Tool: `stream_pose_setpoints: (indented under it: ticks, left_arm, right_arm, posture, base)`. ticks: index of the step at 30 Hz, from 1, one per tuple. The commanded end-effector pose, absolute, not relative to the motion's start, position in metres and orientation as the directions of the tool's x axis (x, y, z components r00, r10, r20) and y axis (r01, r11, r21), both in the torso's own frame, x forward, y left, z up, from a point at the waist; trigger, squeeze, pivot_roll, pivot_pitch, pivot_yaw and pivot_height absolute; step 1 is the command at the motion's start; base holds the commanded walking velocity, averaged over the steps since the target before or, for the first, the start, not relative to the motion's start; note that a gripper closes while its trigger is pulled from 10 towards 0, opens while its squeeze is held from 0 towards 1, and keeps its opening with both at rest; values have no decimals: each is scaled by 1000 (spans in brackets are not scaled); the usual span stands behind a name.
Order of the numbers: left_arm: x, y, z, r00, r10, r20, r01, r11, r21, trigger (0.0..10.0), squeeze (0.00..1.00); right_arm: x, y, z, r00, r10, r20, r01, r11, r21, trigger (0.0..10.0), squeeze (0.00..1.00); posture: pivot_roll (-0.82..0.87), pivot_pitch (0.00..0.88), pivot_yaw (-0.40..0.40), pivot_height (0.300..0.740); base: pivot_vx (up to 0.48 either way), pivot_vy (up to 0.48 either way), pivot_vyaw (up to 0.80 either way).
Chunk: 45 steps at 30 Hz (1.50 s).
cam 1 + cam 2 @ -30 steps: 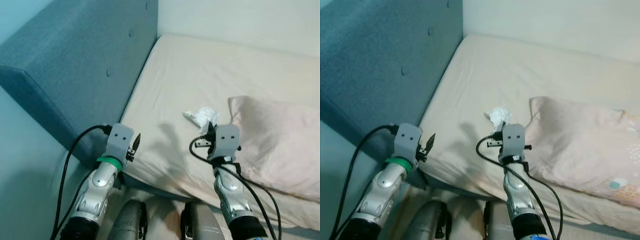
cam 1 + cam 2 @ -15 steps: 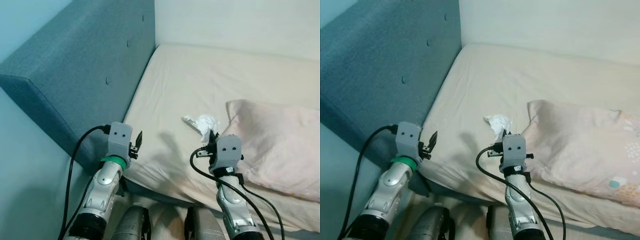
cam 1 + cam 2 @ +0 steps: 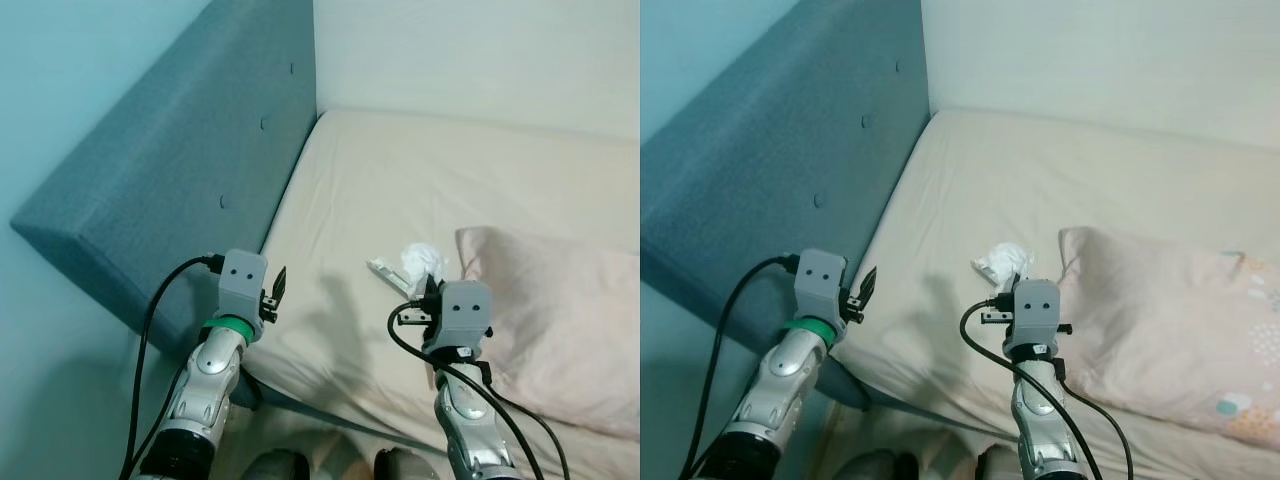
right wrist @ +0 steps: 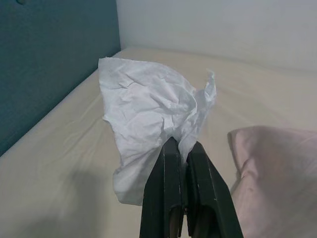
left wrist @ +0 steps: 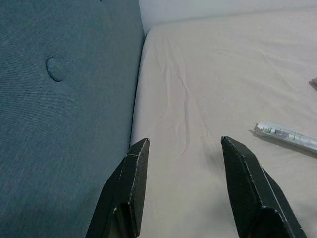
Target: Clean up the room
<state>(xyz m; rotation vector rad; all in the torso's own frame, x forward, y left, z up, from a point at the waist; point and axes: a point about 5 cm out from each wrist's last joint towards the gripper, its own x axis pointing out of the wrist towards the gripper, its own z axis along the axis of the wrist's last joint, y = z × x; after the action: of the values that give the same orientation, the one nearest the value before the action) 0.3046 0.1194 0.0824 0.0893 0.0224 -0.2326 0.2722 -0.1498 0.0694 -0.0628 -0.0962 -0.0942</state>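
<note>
Bedroom corner: cream bed sheet point(image 3: 400, 170) across the middle of the frame, teal headboard point(image 3: 180, 190) along the upper left, pink pillow point(image 3: 560, 320) at lower right. Whole head view shifted versus half a second ago (camera move, not the bed).

Right gripper point(image 4: 183, 145) at lower centre-right of the head view, fingers pinched tight on the crumpled white tissue point(image 4: 153, 119). Tissue now raised off the sheet, hanging from the fingertips with its shadow on the sheet below; a second ago already held above the sheet. Pinched already half a second back too, though hard to tell from the head view. Pickup looks done, so next likely a carry to a bin, none visible here.

Left gripper point(image 5: 184, 141) at lower left, near the bed edge by the headboard, fingers spread apart and holding nothing. A little higher than before.

Small tube-like wrapper point(image 5: 285, 135) on the sheet, near where the tissue hangs. Looks like the next thing to clear.
</note>
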Motion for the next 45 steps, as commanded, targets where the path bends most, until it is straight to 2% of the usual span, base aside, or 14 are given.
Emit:
stream_pose_setpoints:
  ticks: [1,7,13,19,21,23,25,28,34,40,45]
  left_arm:
    - [299,124,70,971,-224,-81,231,969,84,10000,0]
    - [296,127,61,967,-217,-132,231,968,101,10000,0]
    - [294,130,55,963,-218,-156,236,966,107,10000,0]
    - [287,132,40,931,-273,-240,305,947,105,10000,0]
    - [275,130,20,849,-381,-367,447,888,111,10000,0]
    - [264,132,2,769,-435,-468,535,839,101,10000,0]
    - [250,138,-20,695,-431,-576,584,805,102,10000,0]
    - [240,142,-32,653,-414,-634,610,783,117,10000,0]
    - [238,136,-33,652,-428,-626,595,800,74,10000,0]
    - [237,138,-41,698,-332,-635,480,874,71,10000,0]
    - [233,137,-45,675,-337,-656,470,882,31,10000,0]
  right_arm:
    - [266,-151,57,994,-109,30,110,994,-22,10000,0]
    - [263,-147,44,996,-82,-44,83,996,22,10000,0]
    - [262,-145,38,994,-59,-90,59,998,6,10000,0]
    - [258,-145,25,987,-42,-155,43,999,5,10000,0]
    - [252,-144,3,955,13,-297,-13,1000,0,10000,0]
    - [245,-143,-13,915,71,-398,-74,997,7,10000,0]
    - [236,-142,-28,878,107,-467,-125,992,-8,10000,0]
    - [230,-141,-38,849,118,-514,-152,988,-25,10000,0]
    - [226,-138,-42,830,145,-539,-173,985,-2,10000,0]
    - [226,-132,-46,806,194,-560,-230,973,5,10000,0]
    - [226,-133,-48,793,202,-575,-248,969,-2,10000,0]
  posture:
    - [44,40,112,740]
    - [47,37,114,740]
    - [47,37,113,740]
    - [52,40,109,740]
    - [54,45,104,740]
    - [56,50,97,740]
    - [53,56,100,740]
    - [51,58,102,740]
    - [50,74,91,740]
    - [48,86,71,740]
    - [50,89,61,740]
  base:
    - [0,0,0]
    - [0,0,0]
    - [0,0,0]
    - [0,0,800]
    - [0,0,800]
    - [0,0,800]
    - [0,0,800]
    - [0,0,800]
    - [0,0,800]
    - [0,0,800]
    - [0,0,800]
